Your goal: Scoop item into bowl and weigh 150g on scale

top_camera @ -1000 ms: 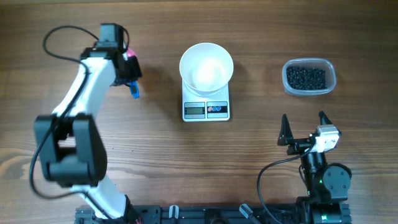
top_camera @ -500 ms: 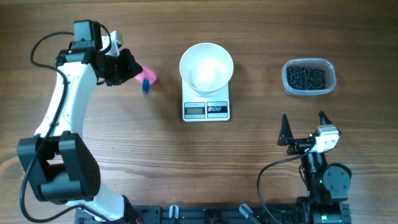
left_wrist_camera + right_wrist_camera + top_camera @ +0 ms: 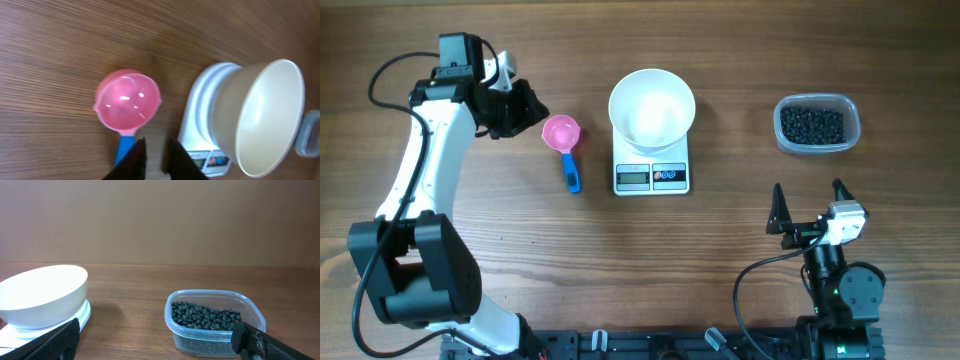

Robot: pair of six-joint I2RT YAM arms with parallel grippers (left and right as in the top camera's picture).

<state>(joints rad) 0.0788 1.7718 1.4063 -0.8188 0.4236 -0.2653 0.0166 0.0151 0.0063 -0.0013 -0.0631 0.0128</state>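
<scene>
A pink scoop [image 3: 561, 133] with a blue handle lies flat on the table, cup up, left of the scale [image 3: 652, 175]. My left gripper [image 3: 532, 108] hovers just left of it, apart from it. In the left wrist view the scoop [image 3: 129, 102] lies ahead of my left gripper [image 3: 156, 142], whose jaws stand almost together with only wood between them. The empty white bowl [image 3: 652, 108] sits on the scale. The black pellets [image 3: 811, 124] fill a clear tub at the right. My right gripper [image 3: 810, 200] stands wide open below the tub, holding nothing.
The clear tub [image 3: 210, 340] stands to the right of the bowl [image 3: 42, 295] and the scale [image 3: 82, 315] in the right wrist view. The left arm reaches over the table's left side. Black cables trail near both arm bases at the front edge.
The left arm rose a little. The scoop has since left the gripper and lies on the table beside the scale. The right arm has not moved.
</scene>
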